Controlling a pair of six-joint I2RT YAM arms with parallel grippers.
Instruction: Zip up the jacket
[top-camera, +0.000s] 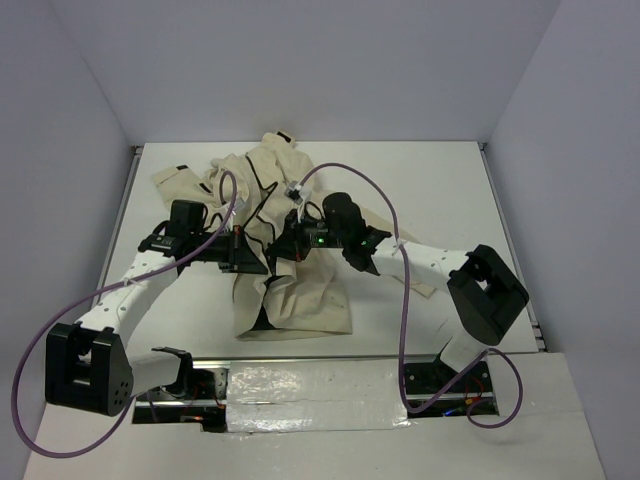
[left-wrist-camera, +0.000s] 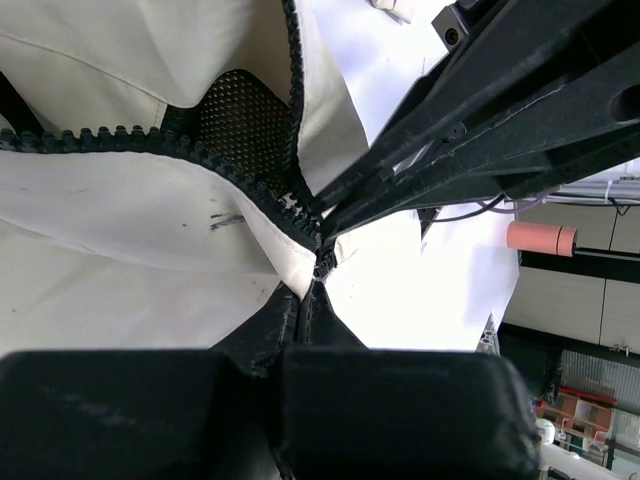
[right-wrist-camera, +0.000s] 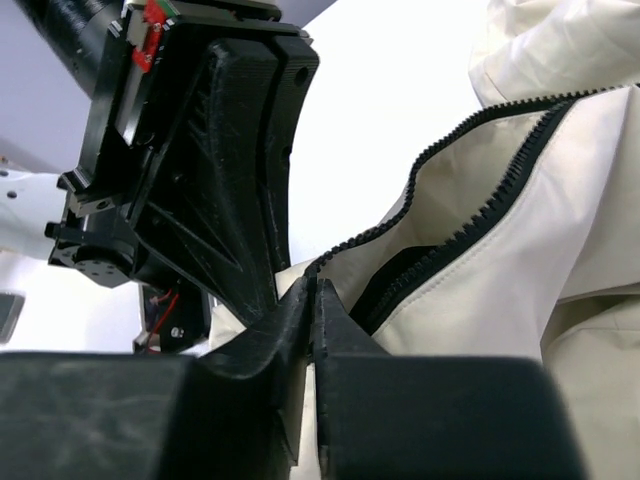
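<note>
Pinching the jacket (top-camera: 308, 300) at its parted zipper edges — left gripper (left-wrist-camera: 308, 296), right gripper (right-wrist-camera: 312, 292), tips close.

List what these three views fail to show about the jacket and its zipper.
1. The slider: a shadowed speck in the left wrist view; in the top view the left hand and right hand cover it.
2. The zipper, closed lower part: left wrist view, behind that hand's own fingers.
3. One sleeve: top view, mostly under the right arm.
4. Hem of the jacket: outside both wrist views.
</note>
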